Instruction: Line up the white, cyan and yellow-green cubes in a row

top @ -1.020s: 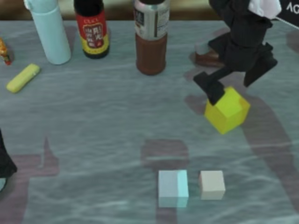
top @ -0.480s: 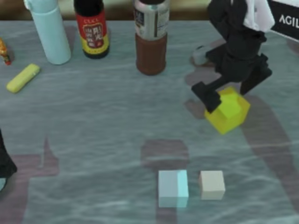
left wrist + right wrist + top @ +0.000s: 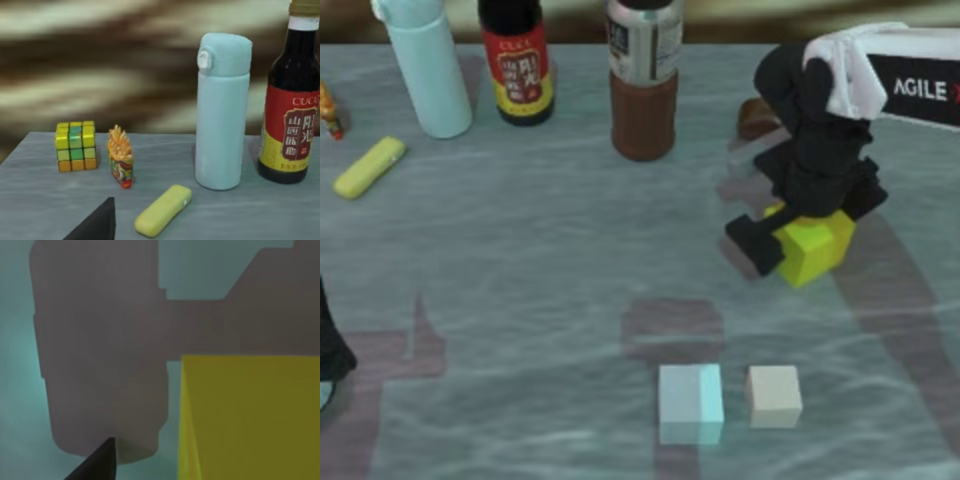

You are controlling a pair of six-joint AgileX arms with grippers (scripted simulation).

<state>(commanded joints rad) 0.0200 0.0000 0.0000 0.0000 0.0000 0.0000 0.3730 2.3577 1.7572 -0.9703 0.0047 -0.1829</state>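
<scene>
two of the three cubes are already set side by side near the front edge of the worktop (image 3: 520, 280): the cyan cube (image 3: 691, 403) and, just to its right with a slim gap between, the white cube (image 3: 774, 396), so that a row is begun and one place is left to fill. the yellow-green cube (image 3: 815, 245) sits well behind the white cube and a little to its right, turned at an angle to that pair, which is judged to be why the right gripper (image 3: 807, 228) is lowered over it; the jaws are spread on either side of the cube, one dark finger (image 3: 757, 245) seen beside its left face, and no squeeze can be confirmed yet. the left gripper (image 3: 332, 350) is parked far to the left of the cyan cube, and whether its jaws are apart cannot be told. the worktop is a grey-green, streaked slab marked by soft arm shadows. far behind the cyan cube stand a pale blue flask (image 3: 428, 65), a soy sauce bottle (image 3: 516, 60) and a brown bottle (image 3: 643, 85); a flat yellow-green bar (image 3: 370, 166) lies left of these.
</scene>
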